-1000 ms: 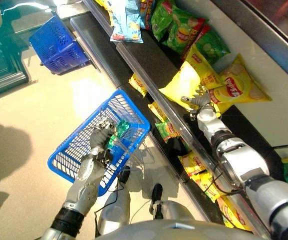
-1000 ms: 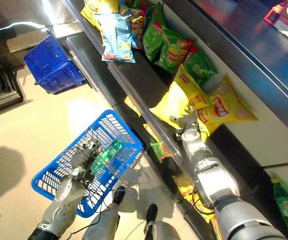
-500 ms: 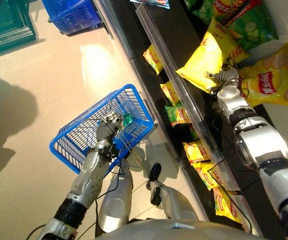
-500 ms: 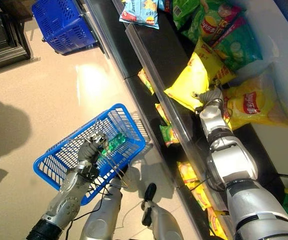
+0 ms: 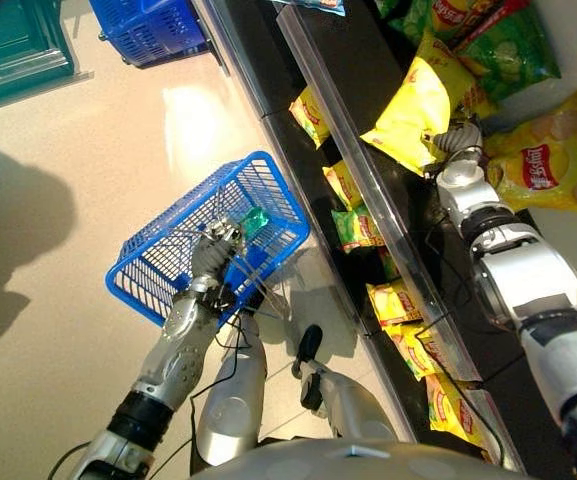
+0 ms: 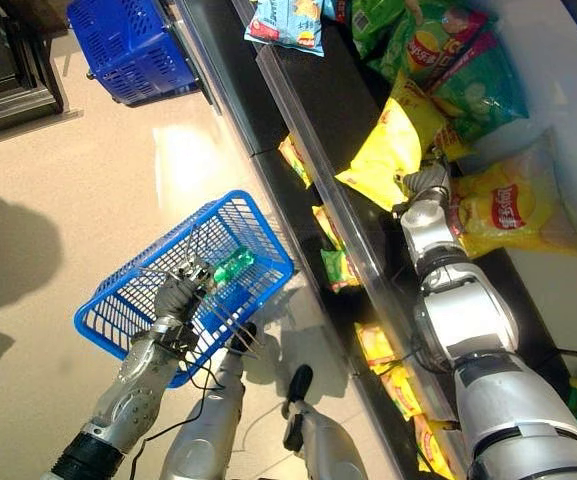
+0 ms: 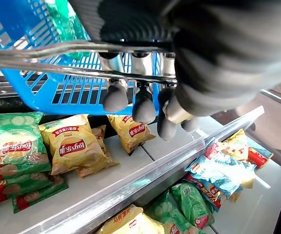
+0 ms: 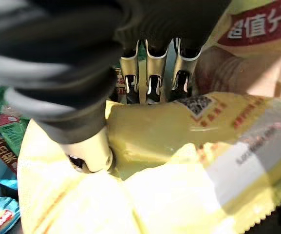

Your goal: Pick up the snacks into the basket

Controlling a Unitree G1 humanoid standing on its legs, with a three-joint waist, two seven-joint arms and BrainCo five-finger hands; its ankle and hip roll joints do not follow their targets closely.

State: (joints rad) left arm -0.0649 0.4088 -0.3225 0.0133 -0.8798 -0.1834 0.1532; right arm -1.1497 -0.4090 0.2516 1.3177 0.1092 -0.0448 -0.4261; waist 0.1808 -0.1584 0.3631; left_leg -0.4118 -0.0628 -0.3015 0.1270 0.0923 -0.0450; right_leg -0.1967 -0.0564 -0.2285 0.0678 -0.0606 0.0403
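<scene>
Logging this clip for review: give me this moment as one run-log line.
left hand: shut on handle of blue basket | right hand: pinching yellow chip bag on shelf | basket contents: green bottle

The yellow chip bag pinched by the right hand is glossy, crinkled foil. The blue basket is matt plastic mesh; its thin wire handles, hooked in the left hand, are shiny metal. Under the basket, the floor is smooth, glossy tile.
</scene>
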